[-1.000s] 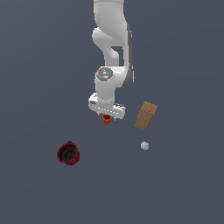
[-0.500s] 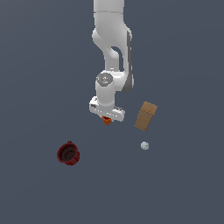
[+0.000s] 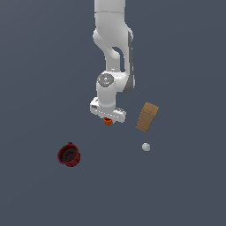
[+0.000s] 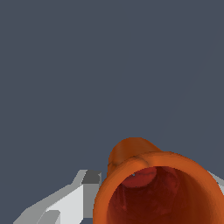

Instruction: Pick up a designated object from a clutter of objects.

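The designated object, a small bright-orange tapered cup [image 3: 107,122], sits between the fingertips of my gripper [image 3: 107,119], which is shut on it just below the white hand. In the wrist view the orange cup [image 4: 157,183] fills the near frame with its open mouth toward the camera. One grey-white finger [image 4: 70,201] presses against its side. The rest of the clutter lies apart: a larger dark-red cup [image 3: 69,155], a tan-brown box [image 3: 147,117] and a tiny white ball [image 3: 145,147].
The dark-red cup lies toward the exterior view's left of the hand. The brown box and white ball are to the exterior view's right of it. Everything rests on a plain dark grey-blue floor [image 3: 39,66].
The hand and wrist have shifted slightly lower in the exterior view, with the orange cup now held between the fingers. The red cup, box and ball have not moved.
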